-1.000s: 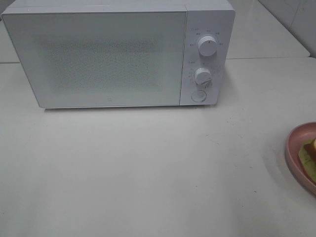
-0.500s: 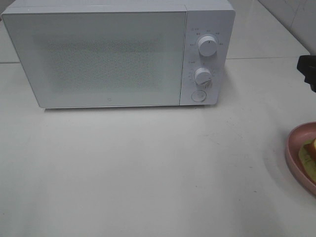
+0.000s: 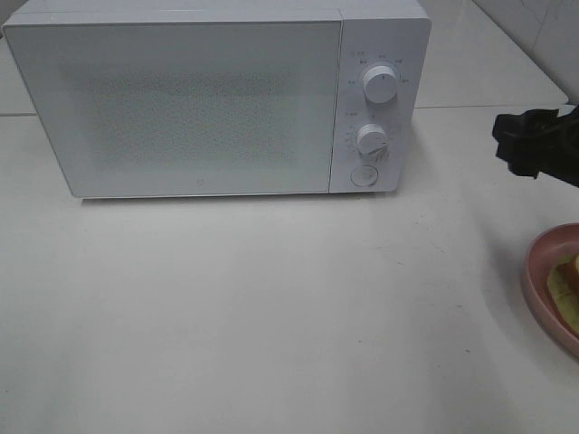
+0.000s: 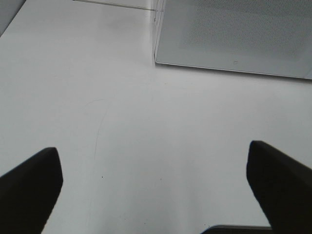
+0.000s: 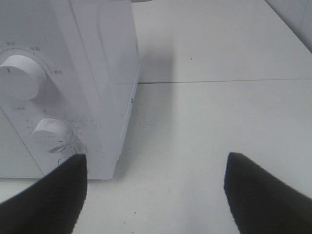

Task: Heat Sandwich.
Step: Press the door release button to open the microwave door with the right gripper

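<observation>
The sandwich [image 3: 566,287] lies on a round pink plate [image 3: 540,289] cut off by the right edge of the exterior view; only a pale yellow-green and bread corner shows. My right gripper [image 3: 514,145] reaches in from the right edge, above and behind the plate, to the right of the microwave [image 3: 217,99]. In the right wrist view its two dark fingers [image 5: 53,195] stand wide apart with nothing between them, facing the microwave's knob panel [image 5: 22,78]. My left gripper [image 4: 153,190] is open over bare table, out of the exterior view.
The white microwave has its door [image 3: 181,108] shut, with two knobs [image 3: 380,83] and a round button [image 3: 364,175] on its right panel. The white table [image 3: 271,307] stretches in front. A table seam runs behind the microwave.
My right gripper has come into the exterior view from the right edge and moved leftward toward the microwave. The plate, sandwich and microwave have not moved.
</observation>
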`<state>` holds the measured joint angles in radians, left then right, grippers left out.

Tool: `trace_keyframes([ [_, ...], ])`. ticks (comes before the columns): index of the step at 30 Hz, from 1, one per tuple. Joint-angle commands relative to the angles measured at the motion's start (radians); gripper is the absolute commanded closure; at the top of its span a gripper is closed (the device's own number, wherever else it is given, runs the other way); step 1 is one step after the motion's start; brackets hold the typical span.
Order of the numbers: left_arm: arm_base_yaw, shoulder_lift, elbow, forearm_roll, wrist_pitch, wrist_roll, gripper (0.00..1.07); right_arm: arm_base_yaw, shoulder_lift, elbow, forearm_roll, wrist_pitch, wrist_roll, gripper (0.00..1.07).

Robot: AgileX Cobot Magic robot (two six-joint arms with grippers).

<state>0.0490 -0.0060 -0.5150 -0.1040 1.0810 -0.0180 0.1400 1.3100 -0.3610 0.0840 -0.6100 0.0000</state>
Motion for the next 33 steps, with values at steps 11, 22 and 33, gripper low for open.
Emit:
trace_keyframes([
  [11,0.002,-0.023,0.002,-0.010,-0.016,-0.002,0.10,0.241,0.184,-0.001,0.322,-0.294,-0.213,0.31],
  [22,0.002,-0.023,0.002,-0.010,-0.016,-0.002,0.10,0.429,0.328,-0.001,0.509,-0.434,-0.232,0.31],
  [33,0.002,-0.023,0.002,-0.009,-0.016,-0.003,0.10,0.604,0.396,-0.001,0.692,-0.500,-0.232,0.31],
])
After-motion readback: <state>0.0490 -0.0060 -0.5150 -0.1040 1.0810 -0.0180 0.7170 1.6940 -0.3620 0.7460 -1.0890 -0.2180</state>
